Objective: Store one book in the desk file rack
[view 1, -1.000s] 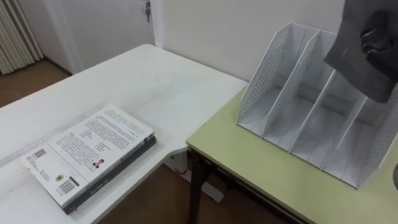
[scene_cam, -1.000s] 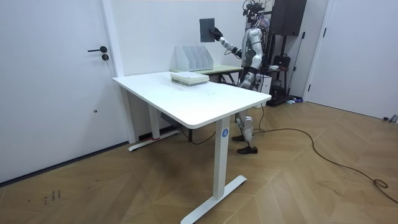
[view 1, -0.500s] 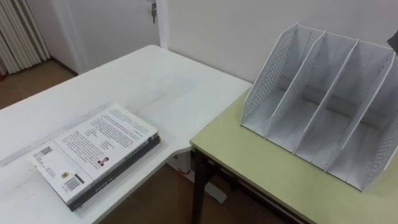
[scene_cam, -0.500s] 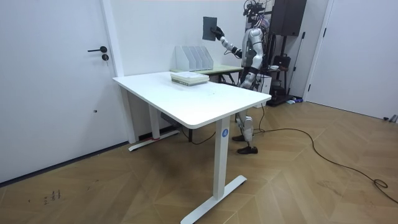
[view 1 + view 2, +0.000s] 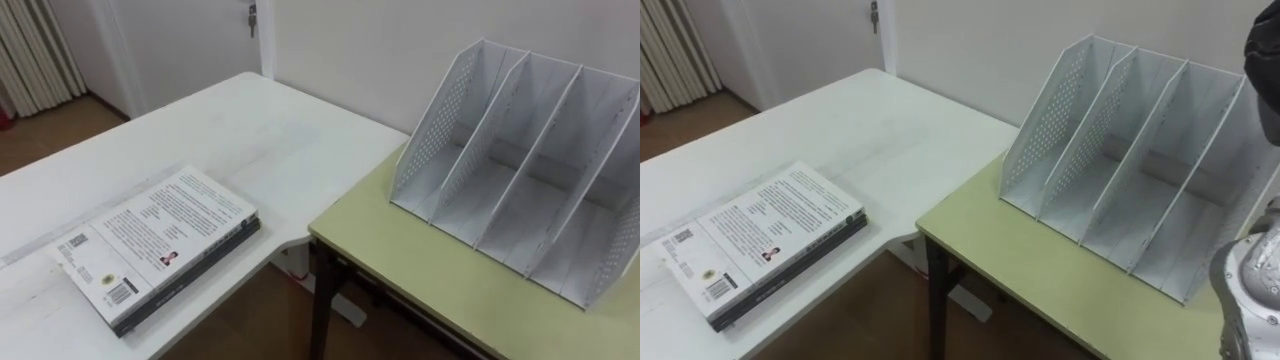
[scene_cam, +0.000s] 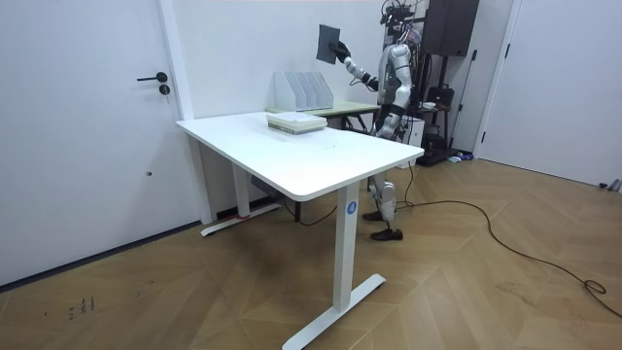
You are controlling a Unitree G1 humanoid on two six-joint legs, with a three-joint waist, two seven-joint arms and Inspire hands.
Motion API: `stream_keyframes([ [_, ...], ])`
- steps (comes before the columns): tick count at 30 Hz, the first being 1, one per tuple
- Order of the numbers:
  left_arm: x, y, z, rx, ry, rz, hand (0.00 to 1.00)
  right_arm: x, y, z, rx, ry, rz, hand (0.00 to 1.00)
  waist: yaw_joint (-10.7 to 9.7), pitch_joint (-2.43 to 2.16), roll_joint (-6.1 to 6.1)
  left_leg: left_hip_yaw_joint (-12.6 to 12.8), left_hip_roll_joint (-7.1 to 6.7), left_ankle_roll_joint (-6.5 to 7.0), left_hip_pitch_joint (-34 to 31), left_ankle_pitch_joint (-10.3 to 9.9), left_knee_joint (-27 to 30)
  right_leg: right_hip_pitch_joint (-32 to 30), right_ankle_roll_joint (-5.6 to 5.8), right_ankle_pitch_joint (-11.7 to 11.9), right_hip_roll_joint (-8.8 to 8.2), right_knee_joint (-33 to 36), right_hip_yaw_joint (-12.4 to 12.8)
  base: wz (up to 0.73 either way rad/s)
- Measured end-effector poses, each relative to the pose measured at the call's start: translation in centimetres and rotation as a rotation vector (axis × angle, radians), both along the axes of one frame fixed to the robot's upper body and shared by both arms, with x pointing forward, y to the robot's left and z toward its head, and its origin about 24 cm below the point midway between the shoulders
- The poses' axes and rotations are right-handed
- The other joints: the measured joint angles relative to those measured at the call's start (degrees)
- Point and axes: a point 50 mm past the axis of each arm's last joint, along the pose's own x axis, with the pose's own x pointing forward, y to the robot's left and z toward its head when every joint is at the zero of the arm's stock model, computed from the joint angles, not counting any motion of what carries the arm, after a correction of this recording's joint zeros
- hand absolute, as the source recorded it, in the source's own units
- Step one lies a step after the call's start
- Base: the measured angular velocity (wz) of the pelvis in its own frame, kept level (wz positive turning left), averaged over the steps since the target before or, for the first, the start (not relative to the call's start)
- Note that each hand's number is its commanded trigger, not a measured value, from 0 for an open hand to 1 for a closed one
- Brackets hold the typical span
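The white perforated file rack [image 5: 520,190] stands on the green desk [image 5: 420,275], its slots holding nothing. In the room view I stand at that desk with my right arm stretched up and forward. My right hand [image 6: 340,51] is shut on a dark book [image 6: 328,43], held upright in the air above the rack [image 6: 302,92]. A dark edge of that hand [image 5: 1265,45] shows at the top right of the right eye view. Two stacked books [image 5: 155,245] lie on the white table [image 5: 250,130]. My left hand [image 6: 381,119] hangs by my body.
The white table [image 6: 311,156] meets the green desk at a corner, with a gap and bare floor between them. The wall runs right behind the rack. A door [image 6: 87,126] is at the room view's left.
The dark book and my right hand have risen out of the top right of the left eye view. The stacked books and the rack have not moved.
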Motion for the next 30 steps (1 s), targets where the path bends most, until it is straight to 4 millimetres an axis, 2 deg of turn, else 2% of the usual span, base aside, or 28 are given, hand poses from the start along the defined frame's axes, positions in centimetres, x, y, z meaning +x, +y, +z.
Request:
stream_keyframes([
  [5, 0.0, 0.0, 0.0, 0.001, 0.000, -0.002, 0.00, 0.1, 0.0, -0.1, -0.004, 0.007, 0.007, 1.00, -0.03, -0.01, 0.02, 0.01, 0.00, 0.00, -0.02, 0.00, 0.00, -0.02, 0.00, 0.00, 0.01, -0.14, -0.01, 0.00],
  [14, 0.0, 0.1, 0.0, 0.009, 0.000, -0.014, 0.00, 2.2, -0.5, -0.7, 0.015, 0.078, 0.023, 1.00, 0.07, 0.01, -0.14, -0.37, 0.02, 0.00, -0.36, 0.00, -0.02, 0.07, -0.01, 0.00, -0.02, 0.11, -0.38, 0.01],
  [24, 0.2, 0.4, 0.1, 0.013, 0.015, -0.020, 0.00, 4.0, 0.2, -1.2, -0.006, 0.166, 0.103, 1.00, 0.10, 0.20, -0.79, -0.61, 0.00, 0.00, -0.55, 0.00, -0.01, -0.03, -0.01, 0.00, -0.09, 0.12, -0.64, 0.01],
  [30, 0.2, 0.4, 0.0, 0.011, 0.020, -0.020, 0.00, 4.3, 0.3, -0.9, 0.009, 0.168, 0.106, 1.00, 0.03, 0.23, -0.96, -0.69, -0.01, 0.00, -0.90, 0.00, 0.02, -0.31, -0.01, 0.00, -0.09, 0.08, -0.66, 0.00],
])
